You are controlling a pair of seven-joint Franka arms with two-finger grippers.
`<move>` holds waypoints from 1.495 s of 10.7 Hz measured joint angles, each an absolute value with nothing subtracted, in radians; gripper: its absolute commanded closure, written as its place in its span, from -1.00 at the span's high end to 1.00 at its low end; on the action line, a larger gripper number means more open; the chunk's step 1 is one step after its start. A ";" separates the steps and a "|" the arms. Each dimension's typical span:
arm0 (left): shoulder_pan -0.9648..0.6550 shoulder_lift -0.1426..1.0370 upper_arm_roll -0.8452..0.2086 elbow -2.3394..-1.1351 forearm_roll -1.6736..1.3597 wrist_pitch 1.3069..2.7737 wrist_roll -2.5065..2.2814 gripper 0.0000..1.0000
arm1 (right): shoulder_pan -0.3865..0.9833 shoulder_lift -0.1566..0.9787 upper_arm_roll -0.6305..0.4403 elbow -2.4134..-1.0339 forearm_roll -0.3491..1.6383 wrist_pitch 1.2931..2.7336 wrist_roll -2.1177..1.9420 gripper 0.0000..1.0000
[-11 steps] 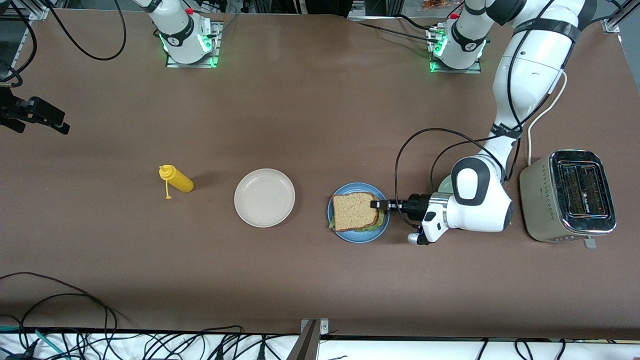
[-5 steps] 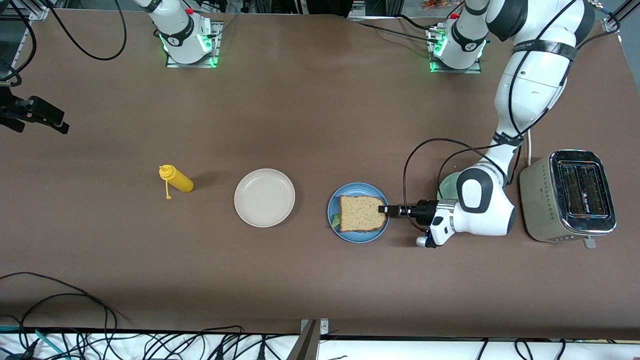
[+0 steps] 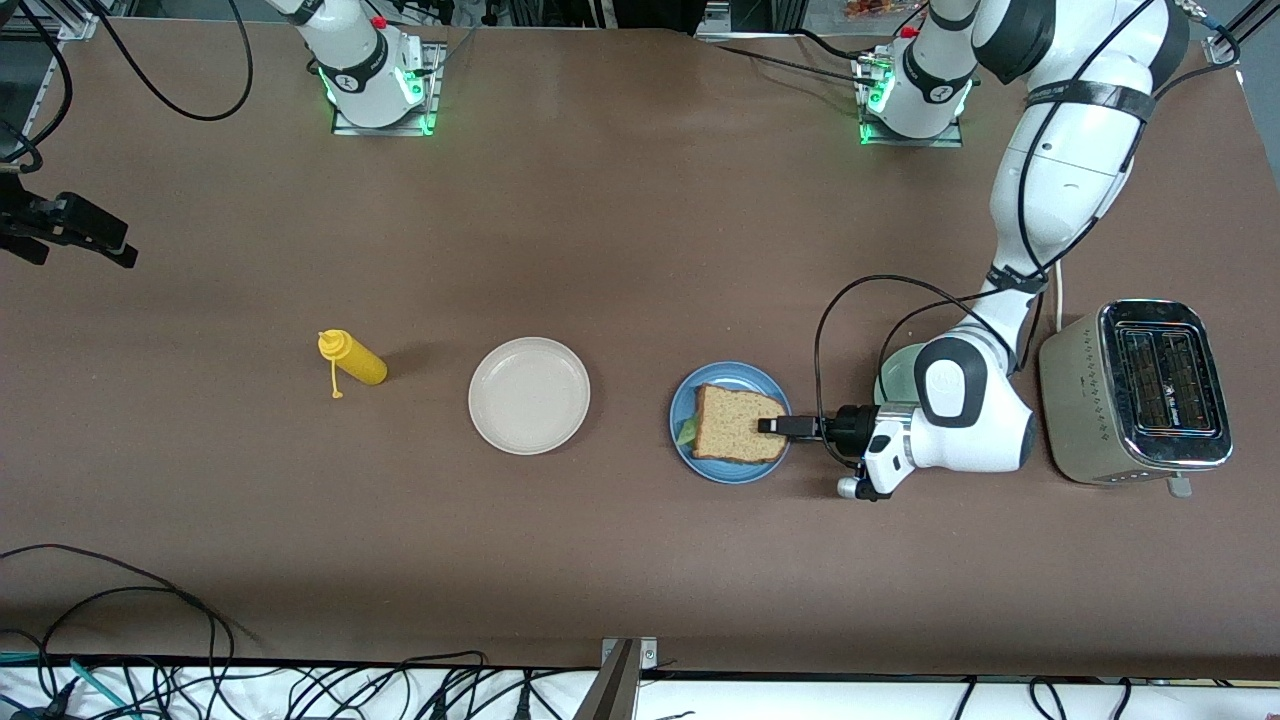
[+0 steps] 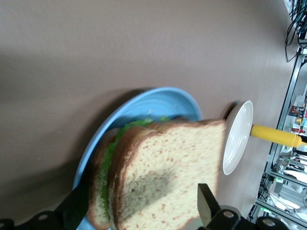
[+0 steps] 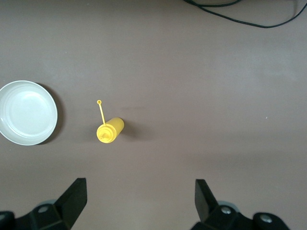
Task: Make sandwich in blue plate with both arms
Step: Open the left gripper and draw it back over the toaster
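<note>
The sandwich [image 3: 738, 435] lies on the blue plate [image 3: 715, 376]: two brown bread slices with green lettuce [image 4: 112, 153] between them. The top slice sits skewed and overhangs the rim toward the left arm's end. My left gripper [image 3: 770, 426] reaches in at a downward slant over that edge of the plate. In the left wrist view the left gripper [image 4: 141, 208] is open, with one finger on each side of the sandwich [image 4: 168, 167] and a gap showing at one of them. My right gripper [image 5: 141, 201] hangs open and empty high over the table, at the left edge of the front view.
A cream-white plate [image 3: 529, 395] and a yellow squeeze bottle [image 3: 352, 360] sit toward the right arm's end. A silver toaster [image 3: 1140, 390] stands at the left arm's end, and a mint-green plate [image 3: 893, 375] shows partly under the left arm.
The left gripper has opened and let go of the top slice. Plate and sandwich have slid a little toward the left arm's end, and the top slice has turned.
</note>
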State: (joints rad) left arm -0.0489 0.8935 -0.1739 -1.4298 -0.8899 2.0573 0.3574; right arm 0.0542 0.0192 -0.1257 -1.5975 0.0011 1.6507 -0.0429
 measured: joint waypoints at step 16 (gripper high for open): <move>-0.038 0.376 -0.116 -1.429 -0.148 1.670 -0.013 1.00 | 0.055 0.017 -0.165 -1.578 0.024 1.650 -0.043 1.00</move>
